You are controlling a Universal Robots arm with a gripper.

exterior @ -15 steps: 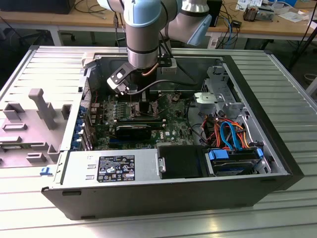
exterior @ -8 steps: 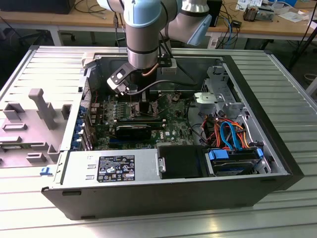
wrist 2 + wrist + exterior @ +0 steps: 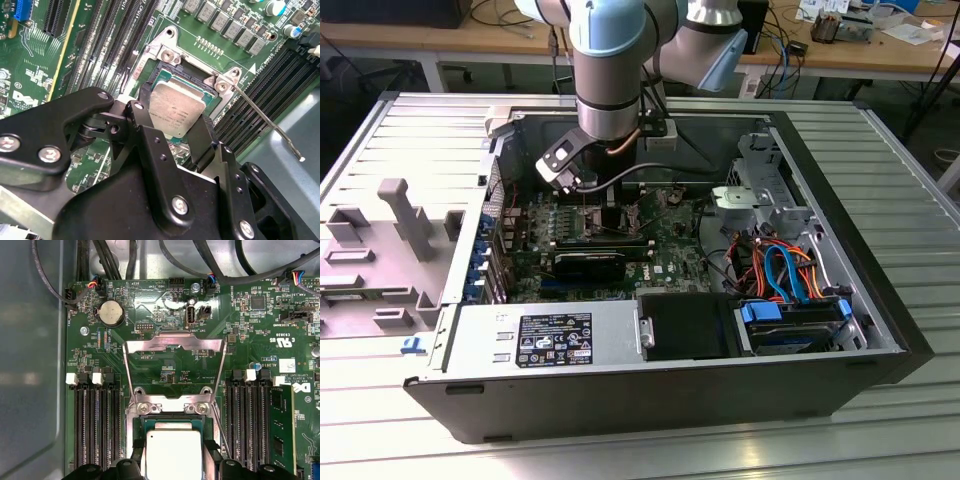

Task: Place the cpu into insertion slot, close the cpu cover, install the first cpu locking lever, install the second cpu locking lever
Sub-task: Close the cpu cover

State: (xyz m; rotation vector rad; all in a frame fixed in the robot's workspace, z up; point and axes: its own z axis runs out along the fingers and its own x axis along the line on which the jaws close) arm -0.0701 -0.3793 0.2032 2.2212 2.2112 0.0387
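Claw (image 3: 172, 122) is narrow, its fingers (image 3: 137, 112) pressed on two opposite edges of the chip (image 3: 177, 107), so it holds the chip. The chip is flat, silver top up, right over the socket (image 3: 172, 67) in both wrist views. It is hard to tell whether it already sits in the socket or hangs just above it.

Step in hand: placing the chip. Judged from this, doing it well needs the chip level, its edges square to the dark socket frame, and a straight descent with no sideways slide, since the contacts below likely bend easily. The grip looks centred, which should help the chip drop evenly. The fingers flank the socket frame closely, so opening should be small and gentle.

Beyond the socket, the cover frame (image 3: 172, 343) stands flipped up, clear of the chip. One thin lever (image 3: 267, 122) is swung out beside the socket, unlatched. Memory slots (image 3: 95, 430) run along both sides on the green board (image 3: 150, 305). In the exterior view the arm (image 3: 608, 90) reaches down into the open computer case (image 3: 650, 400).
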